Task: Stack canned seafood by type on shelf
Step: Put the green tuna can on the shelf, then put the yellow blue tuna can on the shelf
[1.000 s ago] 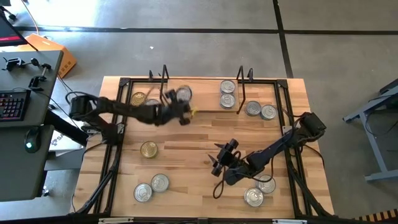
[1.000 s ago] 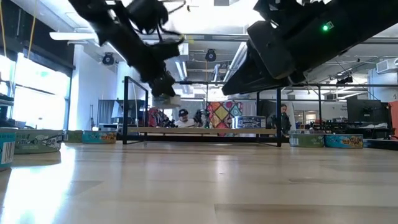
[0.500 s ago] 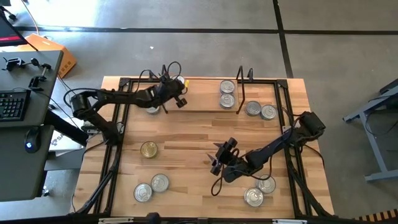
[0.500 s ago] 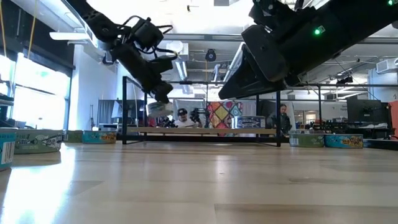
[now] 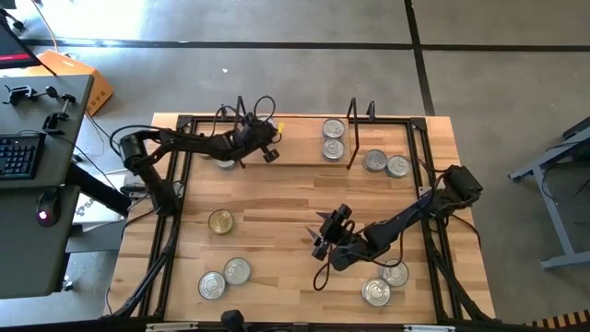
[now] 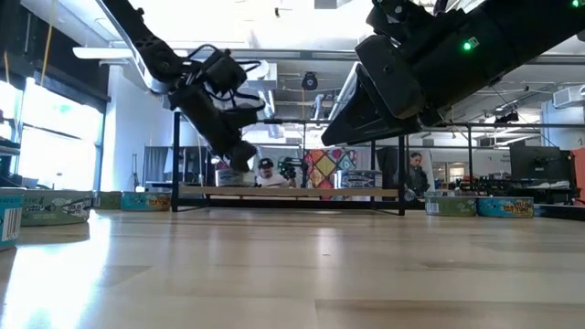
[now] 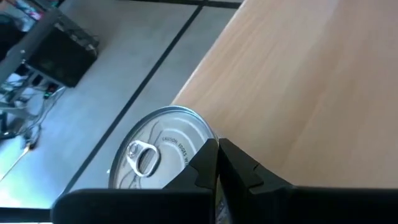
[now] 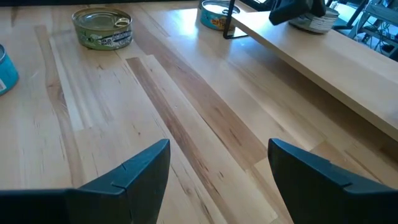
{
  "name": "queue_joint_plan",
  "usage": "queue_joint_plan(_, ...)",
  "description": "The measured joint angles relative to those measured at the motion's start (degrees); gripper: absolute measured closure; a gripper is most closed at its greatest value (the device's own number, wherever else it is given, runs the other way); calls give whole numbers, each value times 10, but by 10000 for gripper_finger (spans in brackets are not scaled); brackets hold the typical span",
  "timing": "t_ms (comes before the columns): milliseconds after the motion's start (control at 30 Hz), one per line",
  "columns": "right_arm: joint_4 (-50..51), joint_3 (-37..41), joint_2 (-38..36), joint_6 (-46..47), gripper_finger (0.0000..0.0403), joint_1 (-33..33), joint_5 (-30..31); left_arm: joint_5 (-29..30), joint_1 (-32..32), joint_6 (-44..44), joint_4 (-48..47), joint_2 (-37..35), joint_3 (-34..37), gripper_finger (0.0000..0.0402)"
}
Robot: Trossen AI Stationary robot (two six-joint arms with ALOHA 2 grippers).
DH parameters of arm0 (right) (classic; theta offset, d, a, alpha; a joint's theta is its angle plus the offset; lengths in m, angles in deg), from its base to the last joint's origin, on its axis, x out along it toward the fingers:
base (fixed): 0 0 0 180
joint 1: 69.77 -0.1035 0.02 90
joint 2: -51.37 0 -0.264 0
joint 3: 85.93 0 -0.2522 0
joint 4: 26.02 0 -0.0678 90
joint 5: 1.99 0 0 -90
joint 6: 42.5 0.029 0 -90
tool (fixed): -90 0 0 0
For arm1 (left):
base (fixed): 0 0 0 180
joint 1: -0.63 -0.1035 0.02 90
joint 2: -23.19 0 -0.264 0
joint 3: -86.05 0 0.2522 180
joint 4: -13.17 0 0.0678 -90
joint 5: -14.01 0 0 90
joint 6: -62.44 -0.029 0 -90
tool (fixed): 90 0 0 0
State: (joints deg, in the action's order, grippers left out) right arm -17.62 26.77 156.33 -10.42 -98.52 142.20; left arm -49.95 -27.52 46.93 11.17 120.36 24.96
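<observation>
My left gripper (image 5: 264, 145) is over the left part of the shelf (image 5: 304, 159), a low light-wood board with black wire uprights. It is shut on a silver-lidded tin (image 7: 155, 158). From above the gripper hides that tin, which shows low at the board in the low view (image 6: 230, 175). Two silver tins (image 5: 333, 138) sit on the shelf's right part. My right gripper (image 5: 323, 236) hangs open over the middle of the table and touches nothing. A gold-lidded tin (image 5: 220, 221) stands on the tabletop. My left gripper (image 7: 217, 149) has its fingers nearly together on the tin's edge (image 7: 198, 140), with the pull-tab lid showing beside one finger (image 7: 204, 171). It slants down from the table's left. The tin sits at the shelf board (image 8: 314, 23); whether it rests there, I cannot tell.
Two silver tins (image 5: 386, 164) stand right of the shelf, two (image 5: 224, 278) near the front left and two (image 5: 384, 284) near the front right under my right arm. Another tin (image 5: 224, 163) shows under my left arm. A black frame (image 5: 175, 212) borders the tabletop.
My left gripper carried the tin from mid-air toward the far edge, then down to the left part of the shelf, still shut on it. The shelf with its two tins has shifted slightly toward the table's left.
</observation>
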Motion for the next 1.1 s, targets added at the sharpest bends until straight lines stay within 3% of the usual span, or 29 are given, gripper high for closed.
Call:
queue_joint_plan(267, 0, 0, 0, 0, 140, 0, 0, 4, 0, 15, 2, 6, 0, 396)
queue_joint_plan(733, 0, 0, -3, 5, 140, -10, 6, 2, 10, 36, 14, -35, 0, 287)
queue_joint_plan(900, -17, 0, -33, -34, 140, -37, -17, -21, 57, 63, 9, -107, 0, 280)
queue_joint_plan(1100, -14, 0, -50, -70, 140, -76, -22, -99, 181, 45, -77, -214, -1, 297)
